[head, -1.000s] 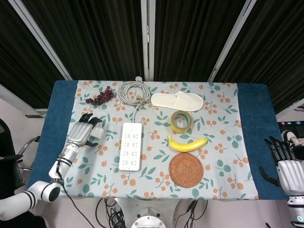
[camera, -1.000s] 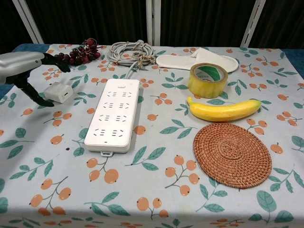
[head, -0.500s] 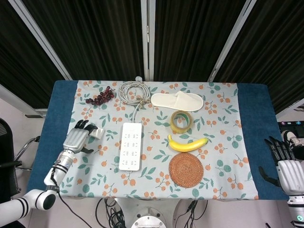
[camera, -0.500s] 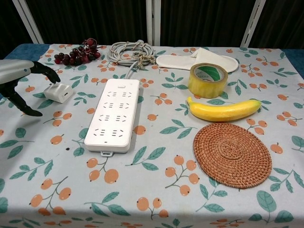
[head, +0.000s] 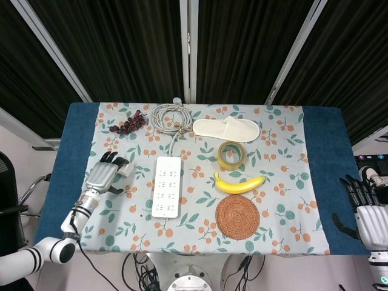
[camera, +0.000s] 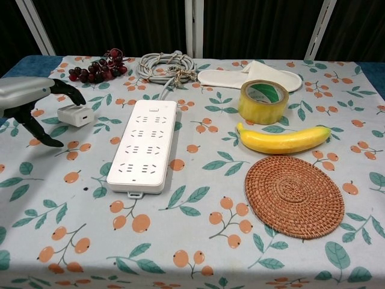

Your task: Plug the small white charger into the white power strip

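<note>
Both views are bright and evenly lit from overhead, with sharp focus. Shadows are soft and short: a faint one sits under the banana [camera: 283,139] and the strip [camera: 143,146]. The tape [camera: 263,101] shows mild glare. The curtains along the top stay dark.

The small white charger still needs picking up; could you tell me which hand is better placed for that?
The left hand: it hovers right beside the charger. The right hand sits off the table's right edge.
</note>
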You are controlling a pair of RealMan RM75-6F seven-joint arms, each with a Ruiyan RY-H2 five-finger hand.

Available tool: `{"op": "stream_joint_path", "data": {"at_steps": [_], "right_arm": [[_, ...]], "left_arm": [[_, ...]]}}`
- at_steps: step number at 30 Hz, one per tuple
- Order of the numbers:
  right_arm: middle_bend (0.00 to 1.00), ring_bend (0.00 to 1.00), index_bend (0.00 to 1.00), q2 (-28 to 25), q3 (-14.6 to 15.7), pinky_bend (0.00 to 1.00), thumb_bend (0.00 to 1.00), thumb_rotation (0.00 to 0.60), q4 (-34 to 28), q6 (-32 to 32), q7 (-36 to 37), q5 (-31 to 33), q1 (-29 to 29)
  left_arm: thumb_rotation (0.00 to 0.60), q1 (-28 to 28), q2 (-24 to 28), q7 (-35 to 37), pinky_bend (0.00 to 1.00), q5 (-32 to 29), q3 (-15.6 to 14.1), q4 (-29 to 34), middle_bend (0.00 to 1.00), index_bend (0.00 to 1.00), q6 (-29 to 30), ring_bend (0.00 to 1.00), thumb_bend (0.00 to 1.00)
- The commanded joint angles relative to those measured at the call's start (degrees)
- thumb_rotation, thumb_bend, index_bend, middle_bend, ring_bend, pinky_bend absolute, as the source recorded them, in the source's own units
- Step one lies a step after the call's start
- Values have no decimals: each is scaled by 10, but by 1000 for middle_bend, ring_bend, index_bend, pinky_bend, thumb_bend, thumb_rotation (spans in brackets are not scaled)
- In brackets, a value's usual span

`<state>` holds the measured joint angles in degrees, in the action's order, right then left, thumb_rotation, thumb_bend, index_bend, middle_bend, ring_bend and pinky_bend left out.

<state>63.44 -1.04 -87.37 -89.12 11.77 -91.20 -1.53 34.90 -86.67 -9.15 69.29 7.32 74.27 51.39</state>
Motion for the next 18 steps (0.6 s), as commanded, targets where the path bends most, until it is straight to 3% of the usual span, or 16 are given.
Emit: {"op": "stream_joint_path", "data": {"at_steps": [1, 10, 18], "right_arm": [[0, 0, 0, 0, 0, 0, 270, 600, 0, 1, 0, 1, 0], [0, 0, 0, 1, 0, 0, 270, 600, 3, -2, 3, 3, 3], [0, 0, 0, 2, -1, 0, 270, 600, 4, -3, 3, 2, 4]], "left_arm": [[600, 10, -3, 0, 0, -11, 4, -7, 215, 234, -18, 47, 62], [600, 24, -1, 11, 0, -32, 8, -14, 235, 234, -47, 46, 62], [600, 19, -4, 34, 0, -13, 16, -17, 250, 240, -11, 50, 63]]}}
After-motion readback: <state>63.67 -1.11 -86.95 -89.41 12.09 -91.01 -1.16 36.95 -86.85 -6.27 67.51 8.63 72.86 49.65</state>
